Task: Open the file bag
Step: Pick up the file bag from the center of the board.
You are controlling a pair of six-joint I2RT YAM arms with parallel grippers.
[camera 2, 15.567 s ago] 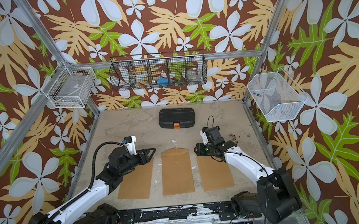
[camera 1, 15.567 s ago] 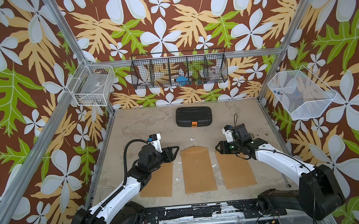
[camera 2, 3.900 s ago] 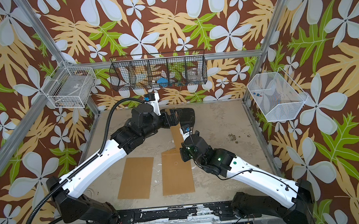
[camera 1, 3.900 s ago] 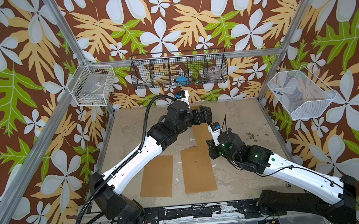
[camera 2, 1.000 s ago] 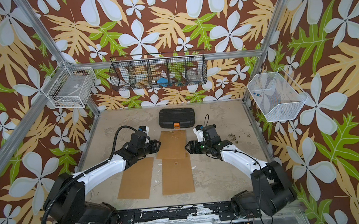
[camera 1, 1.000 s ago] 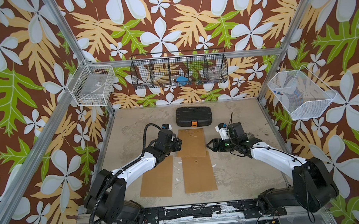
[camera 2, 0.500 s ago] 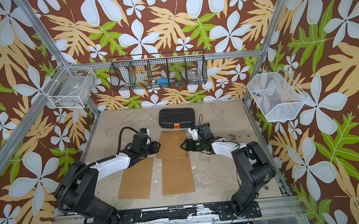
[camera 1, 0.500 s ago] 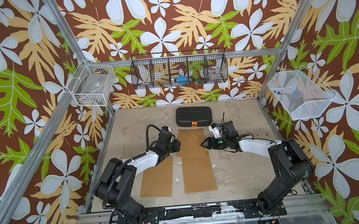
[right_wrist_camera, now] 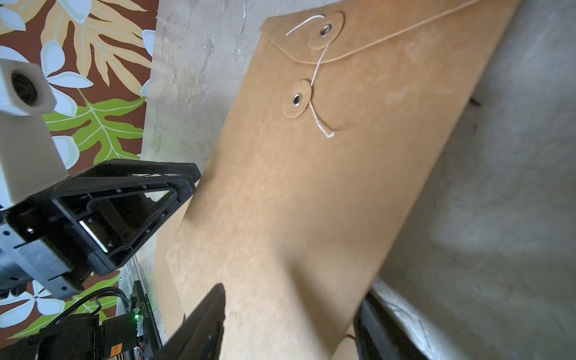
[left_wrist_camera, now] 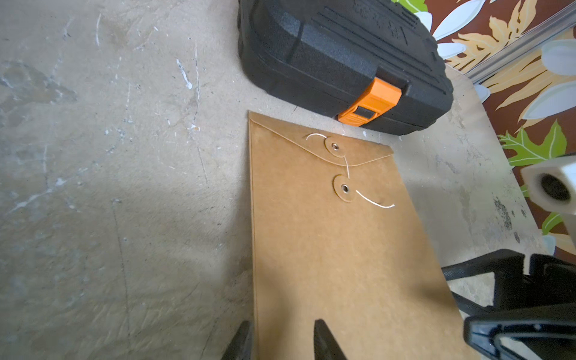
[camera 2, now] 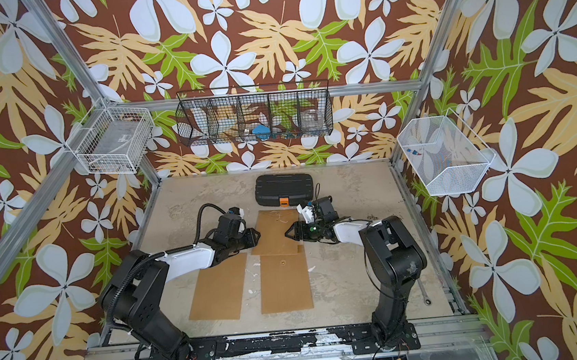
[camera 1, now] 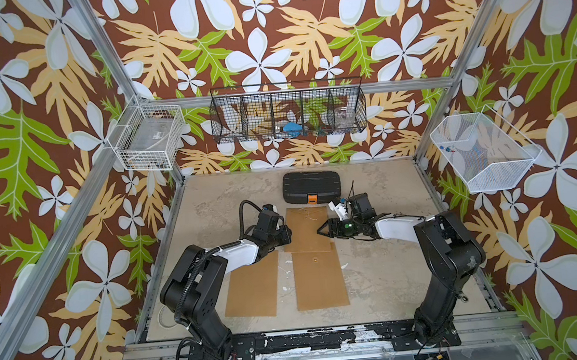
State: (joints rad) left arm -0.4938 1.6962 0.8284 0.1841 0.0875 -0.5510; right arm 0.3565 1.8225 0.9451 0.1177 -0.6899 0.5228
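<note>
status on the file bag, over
Left gripper open at left edge of file bag, right gripper open at right edge. Flap shut, string running between both buttons. Black case close behind the bag, nothing on top.

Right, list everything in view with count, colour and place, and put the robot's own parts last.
far file bag: one, brown, string closure, table centre, overlapping the middle bag's far end
middle file bag: one, brown, table front
left file bag: one, brown, beside it
case: one, black with an orange latch, far table centre
wire rack: one, black, back wall
wire basket: one, white, left frame
mesh basket: one, white, right wall
wrench: one, metal, table's right front
table: one, beige
left gripper: black, open, at the far bag's left edge
right gripper: black, open, at its right edge
</note>
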